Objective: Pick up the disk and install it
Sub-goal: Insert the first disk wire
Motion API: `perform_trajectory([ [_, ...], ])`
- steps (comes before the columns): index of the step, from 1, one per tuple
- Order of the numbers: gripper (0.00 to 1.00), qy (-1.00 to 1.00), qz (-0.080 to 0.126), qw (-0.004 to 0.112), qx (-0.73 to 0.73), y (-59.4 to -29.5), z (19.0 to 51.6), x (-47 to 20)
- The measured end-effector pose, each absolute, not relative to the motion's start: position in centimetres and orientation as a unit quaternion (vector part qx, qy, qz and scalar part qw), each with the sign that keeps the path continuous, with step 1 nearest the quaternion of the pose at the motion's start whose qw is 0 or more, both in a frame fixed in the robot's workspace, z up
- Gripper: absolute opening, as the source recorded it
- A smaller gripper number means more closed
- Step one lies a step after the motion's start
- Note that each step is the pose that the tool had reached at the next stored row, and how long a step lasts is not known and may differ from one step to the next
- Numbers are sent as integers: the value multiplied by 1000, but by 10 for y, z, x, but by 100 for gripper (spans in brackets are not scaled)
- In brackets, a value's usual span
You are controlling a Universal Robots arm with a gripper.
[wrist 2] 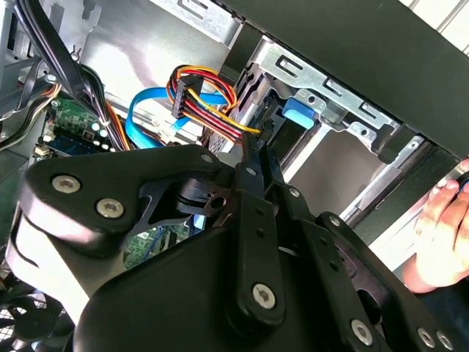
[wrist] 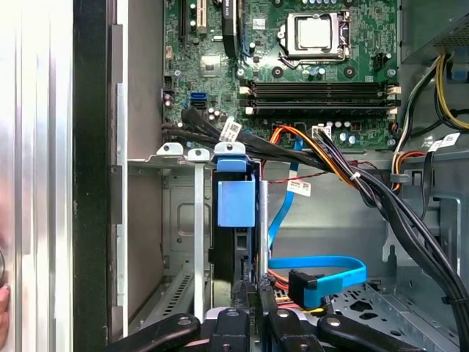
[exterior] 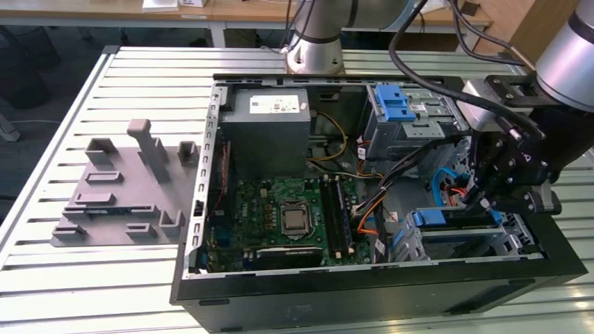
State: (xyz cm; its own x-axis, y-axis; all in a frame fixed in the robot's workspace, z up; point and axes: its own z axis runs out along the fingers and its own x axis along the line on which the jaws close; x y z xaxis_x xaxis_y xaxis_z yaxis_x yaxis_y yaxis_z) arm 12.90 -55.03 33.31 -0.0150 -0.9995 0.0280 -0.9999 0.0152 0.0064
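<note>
Your scene is a slatted metal desk (exterior: pixel 55 139) with an open black computer case (exterior: pixel 371 296) lying on it, and a grey fixture plate (exterior: pixel 116 202) resting on the slats off the case's far side from the arm.

Take the drive cage (exterior: pixel 464 236) in the case's front corner as your landmark. The disk (wrist: pixel 236 242) sits in that cage, standing on edge in a slot between the cage's metal dividers, with its blue rail tab (wrist: pixel 236 203) facing up toward the first wrist camera. Its long axis runs level in the cage, along the slot, across the arm's downward approach.

The gripper (exterior: pixel 487 198) hangs directly over the cage, and in both wrist views its black fingers (wrist 2: pixel 253 172) look drawn close together, pointing straight at the disk's near edge. You cannot tell from these views whether the fingers grip the disk or merely press on it; judged from how deep it sits, the disk looks largely seated.

Inside the case, beside the cage, lie a blue data cable (wrist: pixel 322 275) and a bundle of red, yellow and black power leads (wrist 2: pixel 201 99). Further from the cage sits the motherboard (exterior: pixel 283 216), and beyond that the grey power supply (exterior: pixel 269 132).

A person's hand (wrist 2: pixel 443 235) rests at the case wall next to the cage.
</note>
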Motion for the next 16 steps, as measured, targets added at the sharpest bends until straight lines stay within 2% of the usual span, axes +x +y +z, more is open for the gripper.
perform_trajectory([
  [16,17,-712,7,11,702,-553,334,129],
])
